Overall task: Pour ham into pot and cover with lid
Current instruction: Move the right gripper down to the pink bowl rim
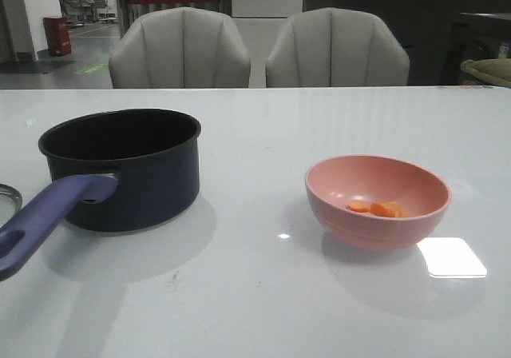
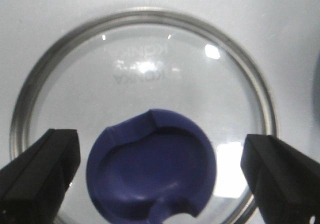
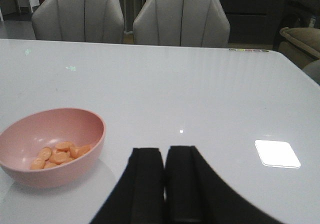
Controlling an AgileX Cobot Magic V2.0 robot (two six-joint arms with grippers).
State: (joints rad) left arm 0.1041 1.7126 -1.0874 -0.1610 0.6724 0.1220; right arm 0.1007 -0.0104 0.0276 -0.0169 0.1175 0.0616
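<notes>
Purple-blue handle (image 1: 44,218) of pot (image 1: 120,166) juts toward camera at left of white surface (image 1: 255,310); pot upright, uncovered, black inside. Pink bowl (image 1: 377,200) sits well apart at right, ham (image 1: 379,208) pieces inside. Lid (image 2: 142,79) lies flat on surface by pot handle, only rim edge seen in front view. Left fingers (image 2: 42,169) spread wide either side of lid knob (image 2: 151,166), not touching. Right fingers (image 3: 147,184) pressed together, holding nothing, near bowl.
</notes>
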